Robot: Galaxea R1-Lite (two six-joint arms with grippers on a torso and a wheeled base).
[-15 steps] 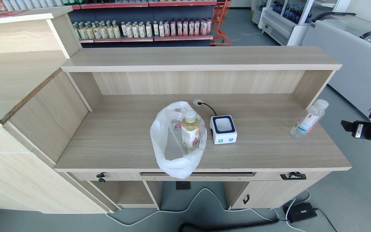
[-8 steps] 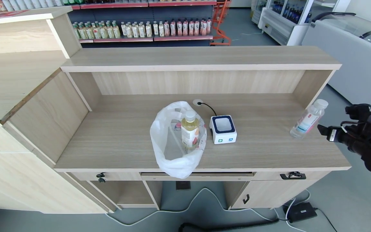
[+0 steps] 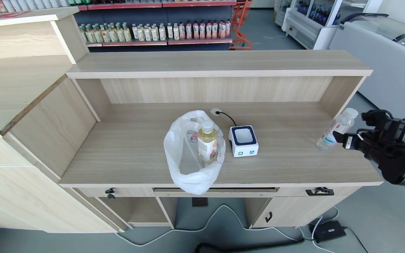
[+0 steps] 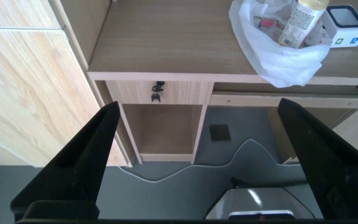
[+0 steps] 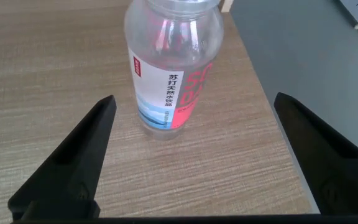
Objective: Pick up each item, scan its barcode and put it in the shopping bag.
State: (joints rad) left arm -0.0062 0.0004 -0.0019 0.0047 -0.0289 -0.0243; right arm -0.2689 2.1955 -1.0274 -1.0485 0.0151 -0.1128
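Observation:
A clear water bottle (image 3: 336, 131) with a white cap and a red and blue label stands upright near the counter's right edge. My right gripper (image 3: 349, 125) is open just to its right, off the counter's end. In the right wrist view the bottle (image 5: 173, 62) stands ahead, between the spread fingers of that gripper (image 5: 194, 102), untouched. A white plastic shopping bag (image 3: 183, 154) sits at the front middle with a yellow tea bottle (image 3: 207, 142) upright inside. The white scanner (image 3: 243, 140) is beside the bag. My left gripper (image 4: 199, 107) hangs open, high above the counter's level.
The counter (image 3: 287, 168) has a raised back shelf (image 3: 220, 63) and a side wall on the left. A black cable (image 3: 227, 117) runs from the scanner to a hole at the back. A freezer (image 3: 392, 59) stands to the right of the counter.
My right gripper has moved left, from the picture's right edge to just beside the water bottle. The bottle, bag and scanner have stayed put.

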